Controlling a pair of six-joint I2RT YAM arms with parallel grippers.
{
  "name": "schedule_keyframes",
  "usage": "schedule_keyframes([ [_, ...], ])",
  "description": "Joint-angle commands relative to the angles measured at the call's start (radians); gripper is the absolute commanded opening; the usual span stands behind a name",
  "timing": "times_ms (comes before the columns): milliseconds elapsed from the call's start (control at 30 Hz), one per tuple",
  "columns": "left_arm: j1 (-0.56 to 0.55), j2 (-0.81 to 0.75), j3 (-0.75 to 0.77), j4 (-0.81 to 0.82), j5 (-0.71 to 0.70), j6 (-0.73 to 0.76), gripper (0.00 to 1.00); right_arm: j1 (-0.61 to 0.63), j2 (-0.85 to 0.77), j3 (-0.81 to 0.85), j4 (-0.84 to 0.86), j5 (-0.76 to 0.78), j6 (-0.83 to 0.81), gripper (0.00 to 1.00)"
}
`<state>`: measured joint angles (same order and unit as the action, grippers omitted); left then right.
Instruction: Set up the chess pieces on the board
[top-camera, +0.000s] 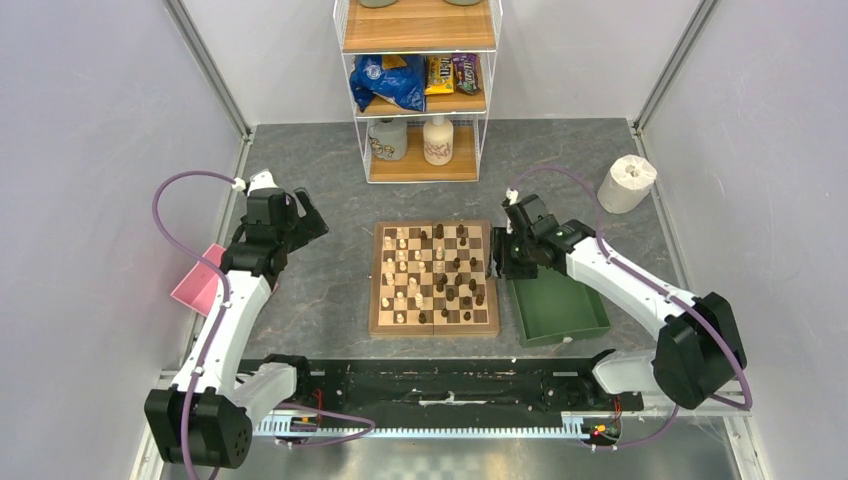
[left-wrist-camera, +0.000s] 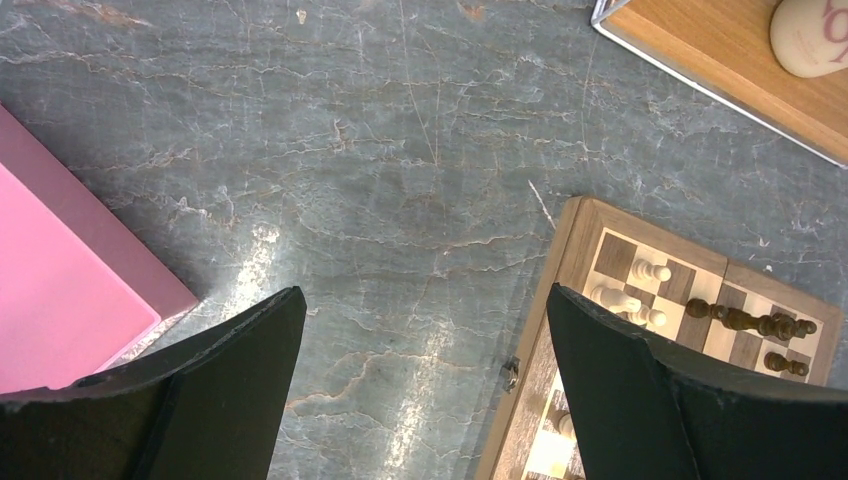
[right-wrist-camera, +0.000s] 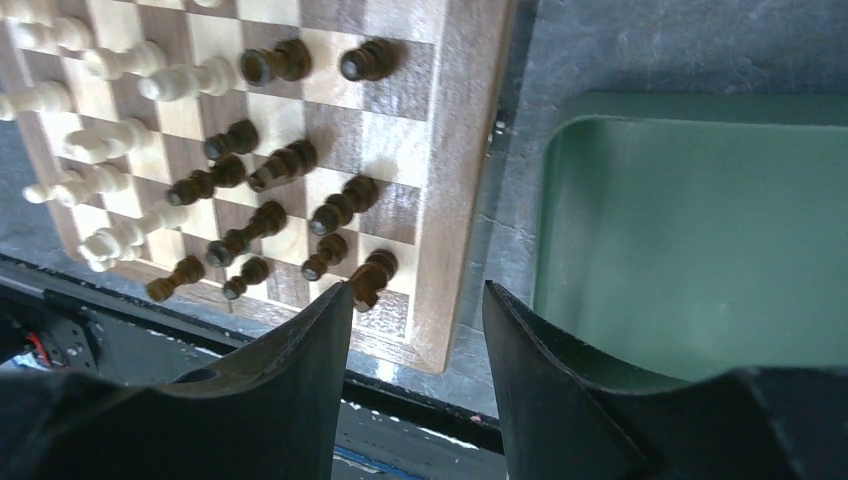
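Two arms stand on my near edge of the table, and I see both claws held above it on either side of the board.

My left claw hangs over bare grey table between the pink tray and the left border of the board. Its fingers are spread wide with nothing between them.

My right claw sits over the board's right border, beside the green tray. Its jaws are apart by a moderate gap. Through that gap I see only the wooden border and a strip of table, so it grips nothing. One dark piece stands just off the tip of its left finger, beside the corner square nearest me. I cannot tell whether finger and piece touch.

The board lies flat in the middle of the table. All the chess pieces I can see are on it. The pale ones crowd the left half and the dark ones the right half, spread over several files rather than two neat rows.

Farther back, a wire shelf holds two bottles below and snack bags above. A paper roll stands at the far right.
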<state>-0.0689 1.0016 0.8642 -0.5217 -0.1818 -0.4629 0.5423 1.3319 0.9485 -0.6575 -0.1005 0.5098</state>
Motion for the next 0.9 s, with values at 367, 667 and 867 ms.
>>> schedule_keyframes([
  [367,0.001,0.016,0.022,0.047,-0.013,0.028,0.97,-0.156,0.132,0.062,-0.039,0.228,-0.076,0.56],
  [667,0.001,0.020,0.029,0.048,-0.020,0.034,0.97,-0.048,0.070,0.090,-0.002,-0.020,-0.144,0.63],
  [867,0.001,0.031,0.032,0.048,-0.024,0.033,0.97,0.004,-0.018,0.008,0.022,-0.009,-0.062,0.61],
])
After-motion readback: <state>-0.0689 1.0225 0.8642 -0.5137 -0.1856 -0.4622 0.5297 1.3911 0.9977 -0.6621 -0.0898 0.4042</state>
